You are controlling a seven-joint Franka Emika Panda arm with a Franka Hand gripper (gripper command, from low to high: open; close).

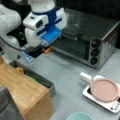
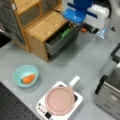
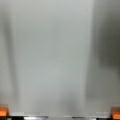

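my fingers [image 1: 47, 50] are spread apart, holding nothing, and hang high over the bare grey worktop [image 1: 67, 72]. just beside them is the open drawer [image 2: 58, 41] with green things inside. behind them the oven [image 1: 87, 37] door is closed.

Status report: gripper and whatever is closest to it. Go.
Gripper aloft over grey table, holding nothing. Nearest: closed toaster oven and open drawer. Nothing in between.

light even, dim-ish | front views soft – blurred | wrist view perhaps fully defocused – grey haze
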